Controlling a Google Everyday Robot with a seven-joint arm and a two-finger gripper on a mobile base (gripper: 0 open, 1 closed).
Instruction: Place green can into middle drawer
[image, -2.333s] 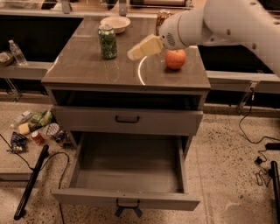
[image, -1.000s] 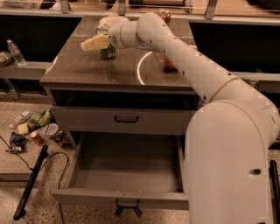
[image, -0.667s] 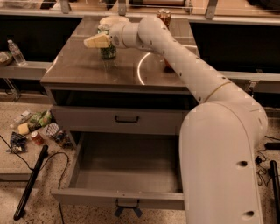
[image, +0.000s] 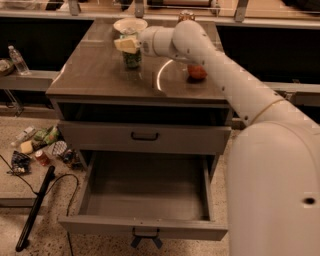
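The gripper (image: 127, 44) sat at the top of the green can (image: 132, 59), which stood upright on the back left part of the cabinet top (image: 95, 75), just in front of a pale bowl (image: 130, 24). Whether the gripper was clamped on the can or merely resting over it could not be told. The white arm (image: 225, 75) reached in from the right across the cabinet, passing over a reddish apple (image: 197, 74) that lay well to the right of the can. Below the top, the upper drawer (image: 145, 137) with its black bar handle was closed. Beneath it, the middle drawer (image: 145, 192) was pulled fully out, its grey inside showing. On the floor to the left lay a scatter of packets and small cans (image: 42, 150).
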